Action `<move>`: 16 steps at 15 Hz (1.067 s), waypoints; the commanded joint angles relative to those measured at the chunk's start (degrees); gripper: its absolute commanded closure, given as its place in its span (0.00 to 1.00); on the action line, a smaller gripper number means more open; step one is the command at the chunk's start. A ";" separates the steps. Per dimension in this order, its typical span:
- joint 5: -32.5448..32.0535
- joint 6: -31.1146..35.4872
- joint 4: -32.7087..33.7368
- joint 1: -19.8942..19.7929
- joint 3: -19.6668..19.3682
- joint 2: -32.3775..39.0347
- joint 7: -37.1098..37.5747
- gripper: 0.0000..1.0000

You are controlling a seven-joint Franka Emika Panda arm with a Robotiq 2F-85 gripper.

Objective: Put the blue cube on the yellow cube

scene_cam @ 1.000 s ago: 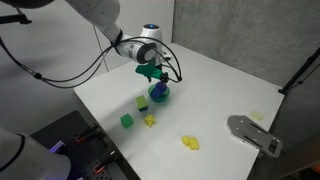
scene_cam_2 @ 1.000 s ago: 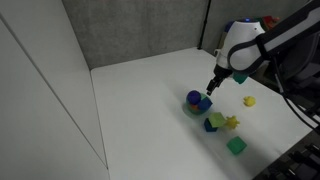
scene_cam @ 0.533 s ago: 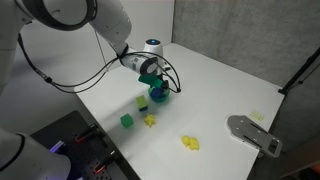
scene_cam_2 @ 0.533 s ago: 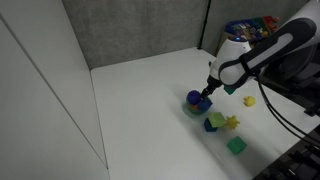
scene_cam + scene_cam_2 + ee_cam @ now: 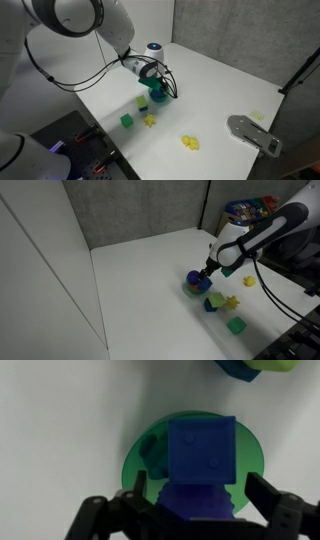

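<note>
Hovering low over blue cube [image 5: 202, 448] in dish [image 5: 138, 462], with jaws wide either side, not gripping. One cube stacked on another so far. Left to do: close, lift, carry to yellow cube [image 5: 142, 102] near by on desk [image 5: 225, 90], set on top.

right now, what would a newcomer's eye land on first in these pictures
The dark blue cube is at the middle of the wrist view, sitting on a round teal dish, with the open gripper straddling it, fingers apart. In an exterior view the white arm leans down to it over a white table, with a green cube and a yellow piece nearby.
</note>
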 commanded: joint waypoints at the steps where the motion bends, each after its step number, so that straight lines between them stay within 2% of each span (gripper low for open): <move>1: 1.37 0.46 0.30 -1.84 2.20 0.50 0.36 0.00; 2: 1.44 0.40 0.34 -1.99 2.40 0.59 0.26 0.22; 3: 1.51 0.34 0.34 -2.14 2.59 0.64 0.19 0.26; 8: 1.72 -0.12 -0.15 -2.48 3.06 -0.31 0.29 0.66; 16: 1.30 -0.84 -2.58 -2.60 3.81 -7.53 -0.51 0.69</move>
